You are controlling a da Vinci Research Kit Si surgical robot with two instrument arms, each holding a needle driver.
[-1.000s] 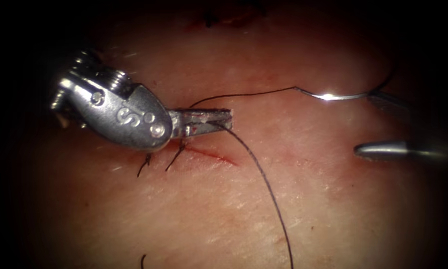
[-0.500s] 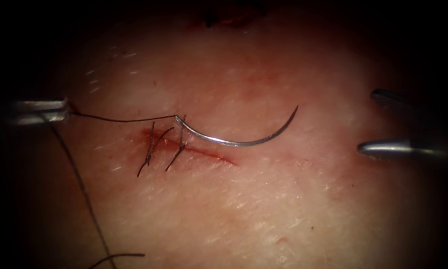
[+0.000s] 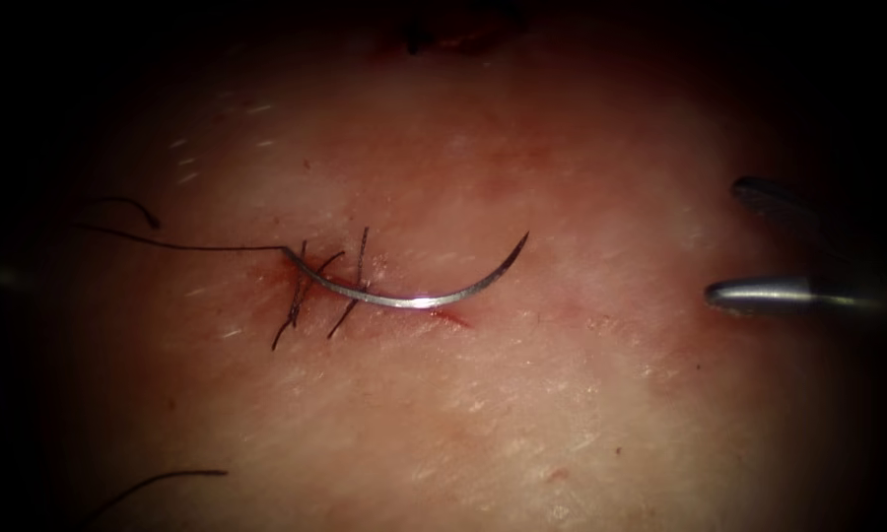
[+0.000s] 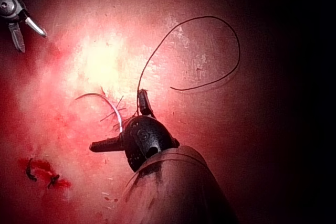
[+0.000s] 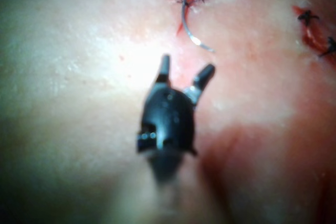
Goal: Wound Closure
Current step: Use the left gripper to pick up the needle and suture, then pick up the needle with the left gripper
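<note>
A close view from above of pale tissue [image 3: 581, 414] with a short cut [image 3: 445, 315] near the centre. Two dark stitches [image 3: 301, 286] cross the cut's 9 o'clock end, while the end toward 4 o'clock looks unstitched.

The curved needle [image 3: 404, 300] lies loose on the surface, not in the tissue, and nothing holds it. Its bow rests across the stitches and along the cut, and its tip points toward 1 o'clock. The thread [image 3: 187, 244] trails from its blunt end toward 9 o'clock and lies slack.

Over the last second the needle has slid from 2 o'clock, near the right tool, down onto the cut, dragged by its thread. Half a second ago the left end effector [image 4: 116, 119] pinched that thread taut at 9 o'clock. Now its jaws are spread and grip nothing (the thread passes just beside one jaw, seen from the left wrist camera), so the pull appears to be over.

The right end effector [image 3: 724, 238] waits at 3 o'clock, well apart from the needle. Its jaws are spread and empty, as the right wrist camera also shows [image 5: 186, 66].

For the task, this reads as a pause between stitches: the needle would need to be picked up before any further bite.
</note>
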